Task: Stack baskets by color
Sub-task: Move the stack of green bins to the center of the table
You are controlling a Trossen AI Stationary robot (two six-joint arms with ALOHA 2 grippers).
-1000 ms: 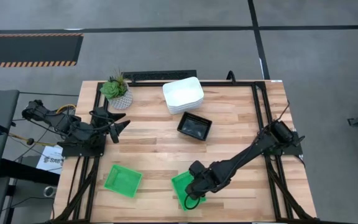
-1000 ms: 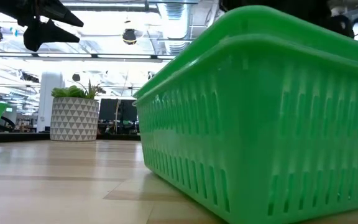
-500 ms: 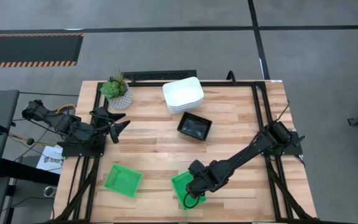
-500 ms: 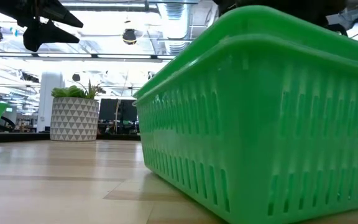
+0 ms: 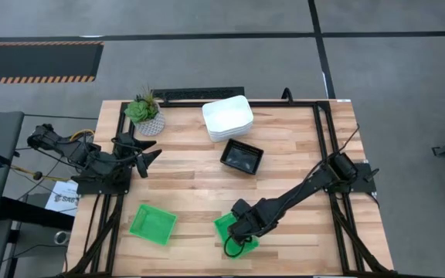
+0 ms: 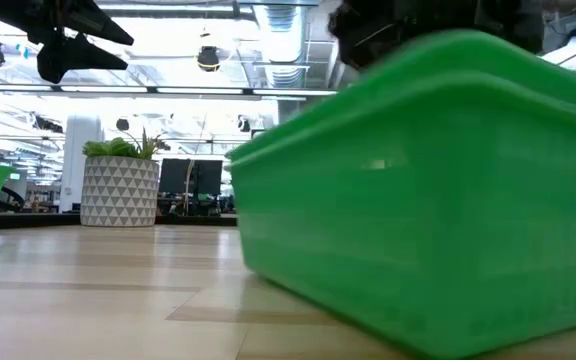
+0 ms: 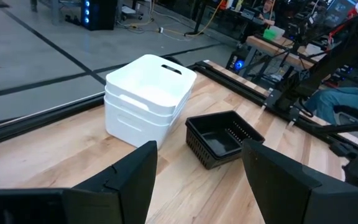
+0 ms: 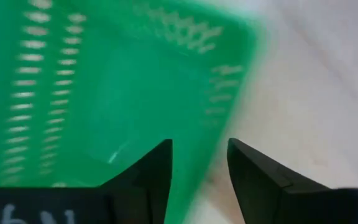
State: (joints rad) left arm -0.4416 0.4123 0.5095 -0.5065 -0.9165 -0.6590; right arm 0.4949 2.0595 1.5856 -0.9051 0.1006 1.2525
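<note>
A green basket sits near the table's front edge, right of centre, and fills the low view, where it is blurred. My right gripper points down over it, open, with one finger inside the basket and one outside. A second green basket lies flat on its base at the front left. The stacked white baskets and a black basket stand farther back. My left gripper hangs open above the table's left side, holding nothing. My right gripper comes from above, pointing down, and straddles the green basket's right-hand wall, one finger inside and one outside. Its pads are hidden, so I cannot tell which one touches. The basket's base stays on the table.
A small potted plant stands at the far left, beside the white stack. Bare wood lies in the table's middle and along its right side. Black frame rails run along the table's edges.
My right gripper has sunk onto the green basket, drifting a little toward the table's left. In the low view the basket has gone from sharp to blurred, and its left corner has shifted right.
</note>
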